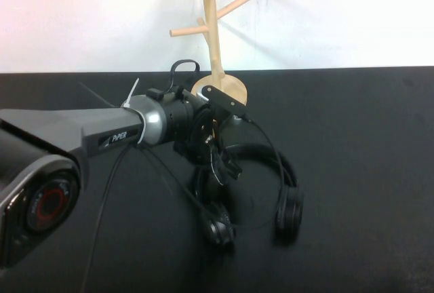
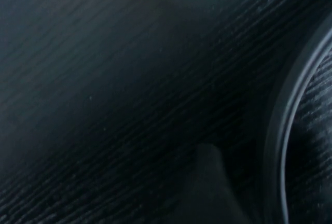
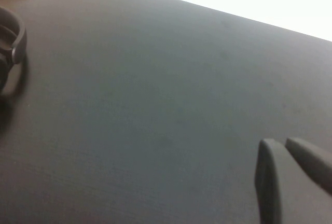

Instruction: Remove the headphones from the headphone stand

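Across the black, faintly wood-grained bench (image 1: pixel 366 171) that fills the lower part of the room, with a plain white wall (image 1: pixel 88 15) behind it, the headphones (image 1: pixel 271 171) lie flat on the dark surface, off the stand, headband arched toward the back and the two ear cups nearer the robot's side. Just behind them, at the bench's far edge against the wall, the headphone stand (image 1: pixel 211 28) rises upright on its round base, its angled pegs bare. Reaching in from the robot's left, the left claw (image 1: pixel 215 145) sits low over the left side of the headphones, right at the headband above the left ear cup; it is open, though its own camera shows only dark bench grain and a curved edge of the headphones. Well apart over bare bench, the right claw (image 3: pixel 284 154) hangs with its fingers drawn nearly together, gripping nothing.
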Tool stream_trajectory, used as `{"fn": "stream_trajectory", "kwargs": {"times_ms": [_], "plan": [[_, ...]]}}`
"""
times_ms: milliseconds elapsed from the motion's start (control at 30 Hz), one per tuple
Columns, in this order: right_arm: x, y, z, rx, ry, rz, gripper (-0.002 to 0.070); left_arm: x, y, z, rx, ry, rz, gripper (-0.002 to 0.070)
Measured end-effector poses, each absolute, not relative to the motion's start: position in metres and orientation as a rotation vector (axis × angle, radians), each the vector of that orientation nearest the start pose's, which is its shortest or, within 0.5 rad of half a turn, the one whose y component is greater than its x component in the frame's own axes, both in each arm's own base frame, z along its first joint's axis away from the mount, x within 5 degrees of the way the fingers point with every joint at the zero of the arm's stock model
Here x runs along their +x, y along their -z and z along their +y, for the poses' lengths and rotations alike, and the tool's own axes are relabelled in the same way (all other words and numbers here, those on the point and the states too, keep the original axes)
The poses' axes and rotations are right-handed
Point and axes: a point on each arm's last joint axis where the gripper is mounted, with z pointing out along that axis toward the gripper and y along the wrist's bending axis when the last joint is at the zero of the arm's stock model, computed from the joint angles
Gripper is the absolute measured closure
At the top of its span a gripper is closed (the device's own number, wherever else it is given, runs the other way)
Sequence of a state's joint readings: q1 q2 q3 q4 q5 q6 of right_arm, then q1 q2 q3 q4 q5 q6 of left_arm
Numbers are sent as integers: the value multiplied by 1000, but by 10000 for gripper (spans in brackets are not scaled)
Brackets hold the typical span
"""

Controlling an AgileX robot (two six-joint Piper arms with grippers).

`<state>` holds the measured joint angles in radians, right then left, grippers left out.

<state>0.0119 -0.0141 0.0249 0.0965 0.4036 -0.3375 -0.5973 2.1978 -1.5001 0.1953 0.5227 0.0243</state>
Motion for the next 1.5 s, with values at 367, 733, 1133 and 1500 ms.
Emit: {"fn": "stream_trajectory", "kwargs": {"times_ms": [367, 733, 1133, 1500], "plan": [[52, -170, 4, -272, 125, 1878, 684, 362, -218, -233, 884, 16, 2453, 585], [52, -170, 4, -272, 125, 1878, 684, 272, -337, -181, 701, 245, 2218, 676], [52, -170, 4, -272, 125, 1878, 684, 206, -328, -134, 704, 214, 2279, 677], [52, -170, 4, -272, 125, 1878, 684, 180, -305, -100, 593, 205, 2154, 677]]}}
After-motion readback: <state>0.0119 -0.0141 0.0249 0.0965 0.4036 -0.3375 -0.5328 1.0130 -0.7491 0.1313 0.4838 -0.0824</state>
